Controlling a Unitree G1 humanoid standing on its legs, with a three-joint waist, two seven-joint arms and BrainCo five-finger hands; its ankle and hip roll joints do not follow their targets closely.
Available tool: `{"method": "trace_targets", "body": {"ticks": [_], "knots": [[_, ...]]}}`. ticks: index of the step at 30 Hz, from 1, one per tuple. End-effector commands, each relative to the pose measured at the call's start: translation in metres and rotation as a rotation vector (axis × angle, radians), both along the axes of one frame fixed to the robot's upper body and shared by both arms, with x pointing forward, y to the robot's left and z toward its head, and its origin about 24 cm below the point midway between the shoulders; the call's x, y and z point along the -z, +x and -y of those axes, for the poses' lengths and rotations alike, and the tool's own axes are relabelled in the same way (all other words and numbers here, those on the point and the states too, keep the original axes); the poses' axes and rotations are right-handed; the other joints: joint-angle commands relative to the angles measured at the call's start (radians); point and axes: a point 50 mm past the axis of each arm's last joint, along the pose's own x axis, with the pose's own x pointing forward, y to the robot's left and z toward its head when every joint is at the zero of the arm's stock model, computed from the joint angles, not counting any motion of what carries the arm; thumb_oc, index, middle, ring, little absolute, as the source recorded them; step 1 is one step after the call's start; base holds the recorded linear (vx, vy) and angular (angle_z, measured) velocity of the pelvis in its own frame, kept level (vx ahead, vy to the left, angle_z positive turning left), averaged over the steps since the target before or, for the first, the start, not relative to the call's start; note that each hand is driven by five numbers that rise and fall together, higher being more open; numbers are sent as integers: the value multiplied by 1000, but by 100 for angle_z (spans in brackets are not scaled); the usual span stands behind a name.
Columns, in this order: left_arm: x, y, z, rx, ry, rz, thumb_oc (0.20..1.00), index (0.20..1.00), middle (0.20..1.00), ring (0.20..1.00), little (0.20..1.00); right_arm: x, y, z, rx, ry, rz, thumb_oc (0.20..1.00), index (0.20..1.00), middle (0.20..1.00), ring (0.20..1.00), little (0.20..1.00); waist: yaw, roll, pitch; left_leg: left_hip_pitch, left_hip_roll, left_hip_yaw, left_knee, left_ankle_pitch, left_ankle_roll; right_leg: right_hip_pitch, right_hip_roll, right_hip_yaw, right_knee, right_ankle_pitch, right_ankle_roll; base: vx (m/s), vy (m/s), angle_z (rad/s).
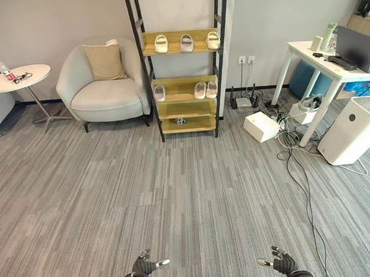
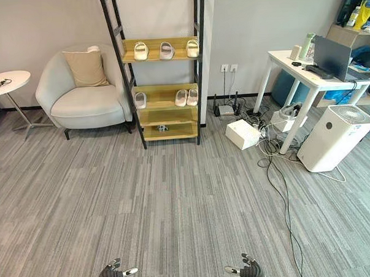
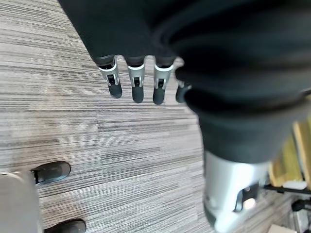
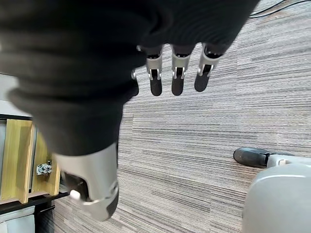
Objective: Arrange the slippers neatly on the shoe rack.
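I stand well back from the shoe rack (image 1: 181, 83), which rises at twelve o'clock against the far wall, with bare striped carpet (image 1: 175, 194) between us. My left hand (image 1: 143, 266) hangs low at about seven o'clock and my right hand (image 1: 281, 263) at about five, both with fingers straight and spread apart, holding nothing; each wrist view shows those fingers (image 3: 137, 85) loose over the floor. The slippers already sit on the rack: three pale ones in a row on the top shelf (image 1: 186, 43), spaced apart, toes toward the wall. On the middle shelf (image 1: 183, 92) a single slipper (image 1: 159, 92) sits alone at the nine o'clock end, while a pair (image 1: 205, 89) sits touching side by side toward three o'clock. A small dark object (image 1: 180, 120) lies on a lower shelf; I cannot tell what it is. An armchair (image 1: 103, 87) stands at about ten o'clock, beside the rack, and a white box (image 1: 260, 126) with a tangle of cables (image 1: 296, 152) lies at about two. As I judge it, the job looks close to finished, and the lone slipper is what may want tidying. To do that well I should first walk straight toward twelve, keeping clear of the cables at two, and stop square to the shelves before raising either hand, so that any reach goes in level and does not knock the neighbouring pair.
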Motion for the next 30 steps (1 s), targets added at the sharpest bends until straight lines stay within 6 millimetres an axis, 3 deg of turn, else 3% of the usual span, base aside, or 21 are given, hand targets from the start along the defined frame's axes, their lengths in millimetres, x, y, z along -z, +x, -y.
{"method": "trace_targets", "body": {"ticks": [1, 9, 16, 17, 19, 20, 21, 23, 25, 26, 30], "knots": [[-8, 27, 1, -9, 3, 76, 1000, 1000, 1000, 1000, 1000, -6, 19, -4, -35, -19, 67, 1000, 1000, 1000, 1000, 1000, 16, -21, 18, -3, 19, -15, 0, -22, -55, 22, -84, -1, 1, -30, 120, 0, 0, 0], [-22, 42, 2, -1, -27, 186, 1000, 1000, 1000, 1000, 1000, -14, 32, -10, -41, 34, 133, 1000, 1000, 1000, 1000, 1000, 23, -17, 35, -33, 14, -24, 0, -17, -55, -2, -94, -10, 1, -27, 124, 10, 4, 1], [-19, 38, -6, 21, 3, 149, 1000, 1000, 1000, 1000, 1000, -24, 50, -5, -39, 31, 189, 1000, 1000, 1000, 1000, 1000, 32, -29, 45, -39, 2, -30, 0, -28, -38, -3, -105, -10, 9, -26, 129, 38, 57, 7], [-21, 42, -13, 13, 25, 155, 1000, 1000, 1000, 1000, 1000, -34, 65, -4, -16, 47, 258, 1000, 1000, 1000, 1000, 1000, 30, -30, 82, -60, -1, -28, 18, -35, -17, -112, -101, 6, 198, -52, 148, -104, 129, -9], [-22, 43, -14, 14, 30, 158, 1000, 1000, 1000, 1000, 1000, -34, 65, -5, -10, 49, 261, 1000, 1000, 1000, 1000, 1000, 29, -31, 91, -61, -6, -25, 18, -38, -10, -151, -104, 8, 265, -38, 160, -63, 105, -16], [-22, 44, -15, 20, 39, 155, 1000, 1000, 1000, 1000, 1000, -33, 65, -5, -5, 50, 257, 1000, 1000, 1000, 1000, 1000, 27, -31, 98, -53, -10, -23, 17, -42, -3, -187, -111, 13, 338, -2, 172, 99, 188, -9], [-24, 49, -12, 26, 40, 171, 1000, 1000, 1000, 1000, 1000, -34, 65, -5, 3, 49, 267, 1000, 1000, 1000, 1000, 1000, 14, -17, 128, -11, -13, -27, 8, -54, 12, -260, -116, 11, 493, 59, 174, 178, 171, 2], [-26, 51, -12, 24, 37, 182, 1000, 1000, 1000, 1000, 1000, -33, 60, -3, 19, 49, 256, 1000, 1000, 1000, 1000, 1000, 9, -15, 129, 19, -15, -31, 1, -66, 7, -286, -123, -23, 473, 48, 165, 239, 83, 6], [-29, 60, -12, 20, 40, 205, 1000, 1000, 1000, 1000, 1000, -32, 57, 1, 45, 46, 252, 1000, 1000, 1000, 1000, 1000, -11, -27, 133, 47, -25, -44, 0, -89, -5, -305, -109, -58, 313, 46, 157, 286, -48, 32], [-29, 60, -12, 20, 40, 205, 1000, 1000, 1000, 1000, 1000, -32, 57, 1, 45, 45, 252, 1000, 1000, 1000, 1000, 1000, -12, -24, 136, 51, -21, -46, 0, -91, -6, -299, -107, -61, 310, 46, 156, 263, -94, 12], [-34, 68, -16, -5, 47, 225, 1000, 1000, 1000, 1000, 1000, -33, 51, 10, 44, 12, 248, 1000, 1000, 1000, 1000, 1000, -42, -27, 127, 112, -6, -62, 0, -126, -33, -304, -98, -130, 155, 84, 160, 280, -132, -3]]}}
